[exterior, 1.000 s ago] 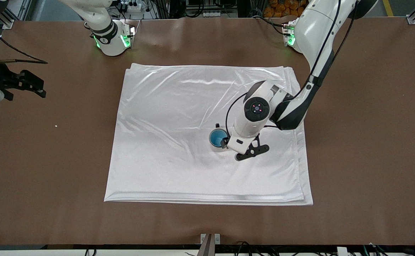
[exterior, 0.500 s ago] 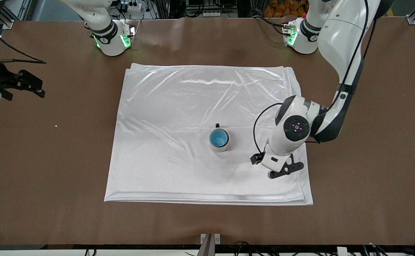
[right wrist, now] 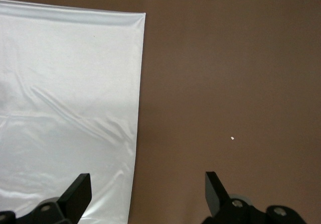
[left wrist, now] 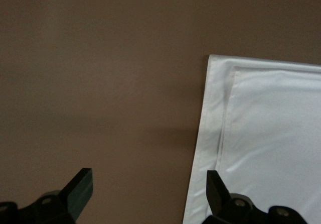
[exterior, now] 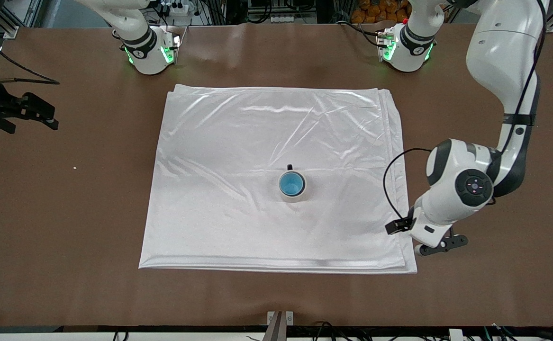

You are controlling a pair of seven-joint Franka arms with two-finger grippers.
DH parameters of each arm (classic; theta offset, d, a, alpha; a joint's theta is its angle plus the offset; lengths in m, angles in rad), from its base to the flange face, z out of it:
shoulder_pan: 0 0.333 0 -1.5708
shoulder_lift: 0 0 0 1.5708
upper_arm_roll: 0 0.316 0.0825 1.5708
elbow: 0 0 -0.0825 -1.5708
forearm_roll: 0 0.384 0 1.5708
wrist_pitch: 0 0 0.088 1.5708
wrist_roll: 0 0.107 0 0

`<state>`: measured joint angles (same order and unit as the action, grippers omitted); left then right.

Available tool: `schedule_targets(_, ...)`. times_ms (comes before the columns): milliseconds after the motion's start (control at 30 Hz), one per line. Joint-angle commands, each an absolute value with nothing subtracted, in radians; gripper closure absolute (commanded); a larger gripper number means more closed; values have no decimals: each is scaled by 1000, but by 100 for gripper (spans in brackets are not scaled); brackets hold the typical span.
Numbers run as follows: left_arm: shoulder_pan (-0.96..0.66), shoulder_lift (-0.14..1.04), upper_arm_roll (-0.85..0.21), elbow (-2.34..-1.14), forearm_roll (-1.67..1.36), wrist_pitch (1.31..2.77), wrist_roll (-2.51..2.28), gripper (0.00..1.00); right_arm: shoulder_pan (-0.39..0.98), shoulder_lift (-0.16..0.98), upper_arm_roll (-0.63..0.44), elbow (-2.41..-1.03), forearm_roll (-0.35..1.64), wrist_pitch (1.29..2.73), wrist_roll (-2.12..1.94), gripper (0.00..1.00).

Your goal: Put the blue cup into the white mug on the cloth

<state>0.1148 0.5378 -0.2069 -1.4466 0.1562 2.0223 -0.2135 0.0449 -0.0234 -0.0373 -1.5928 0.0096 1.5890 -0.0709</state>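
Note:
The white mug (exterior: 299,194) stands upright near the middle of the cloth (exterior: 238,142), its black handle (exterior: 289,166) turned toward the robots' bases. The blue cup (exterior: 291,183) sits inside it, and only its bright blue inside shows. My left gripper (exterior: 435,246) is open with nothing in it. It hangs over the cloth's corner (left wrist: 261,133) at the left arm's end, well apart from the mug. In the left wrist view the left gripper (left wrist: 148,191) spans bare table and cloth edge. My right gripper (exterior: 44,116) waits open over bare table at the right arm's end.
Brown table (exterior: 494,284) surrounds the cloth on all sides. A tiny white speck (exterior: 74,167) lies on the table toward the right arm's end, also seen as a speck (right wrist: 232,138) past the cloth (right wrist: 65,108) and the right gripper (right wrist: 146,194).
My left gripper has pulled away from the mug toward the left arm's end, from beside the mug out to the cloth's corner. Blue cup stays in the mug. Right arm hardly moved.

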Motion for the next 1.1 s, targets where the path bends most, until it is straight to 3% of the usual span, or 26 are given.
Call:
schedule_targets(0, 149, 413, -215, -1493, 166, 1916, -179, 0, 60, -54, -55, -1623, 28, 1600, -86, 0)
schedule_targets(700, 100, 57, -100, -1534, 3, 1645, -17, 0, 57, -54, -54, -1621, 29, 1601, -86, 0)
schedule_targets(1067, 97, -11, -100, -1525, 6, 1536, 1, 0, 57, -54, -54, -1621, 29, 1601, -86, 0)
